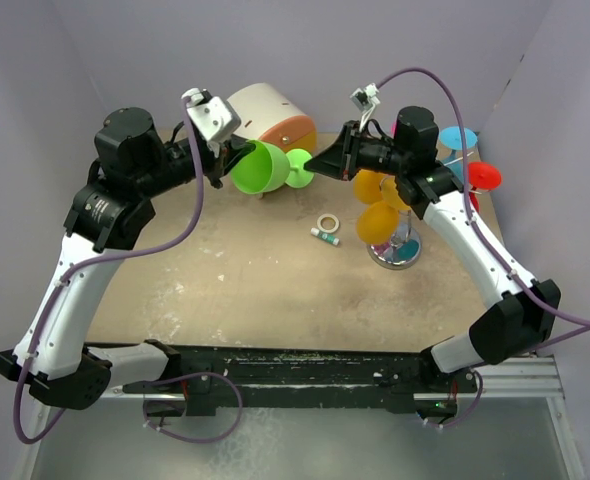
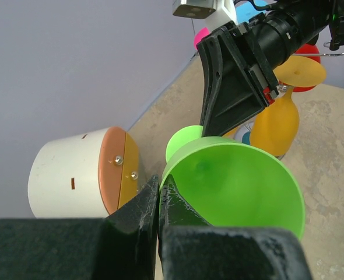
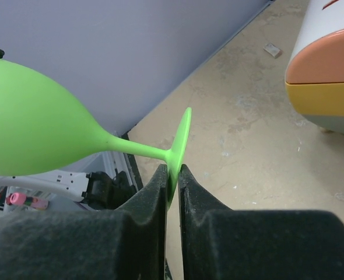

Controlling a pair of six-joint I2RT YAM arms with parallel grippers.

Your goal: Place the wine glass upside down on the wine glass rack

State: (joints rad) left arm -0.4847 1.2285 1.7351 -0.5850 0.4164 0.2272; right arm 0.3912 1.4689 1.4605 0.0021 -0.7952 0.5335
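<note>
A green wine glass (image 1: 263,167) hangs on its side above the back of the table, bowl to the left, foot to the right. My left gripper (image 1: 227,160) is shut on the bowl's rim, as the left wrist view (image 2: 159,186) shows on the glass (image 2: 236,181). My right gripper (image 1: 315,165) is shut on the edge of the round foot, seen in the right wrist view (image 3: 172,175) with the glass (image 3: 38,128). The wine glass rack (image 1: 395,255), chrome with a disc base, stands to the right, behind my right arm. Orange glasses (image 1: 378,222) hang on it upside down.
Blue (image 1: 458,138) and red (image 1: 483,176) glass feet show on the rack's far side. A white cylinder with an orange and yellow end (image 1: 270,115) lies behind the green glass. A tape ring (image 1: 327,222) and a small tube (image 1: 325,236) lie mid-table.
</note>
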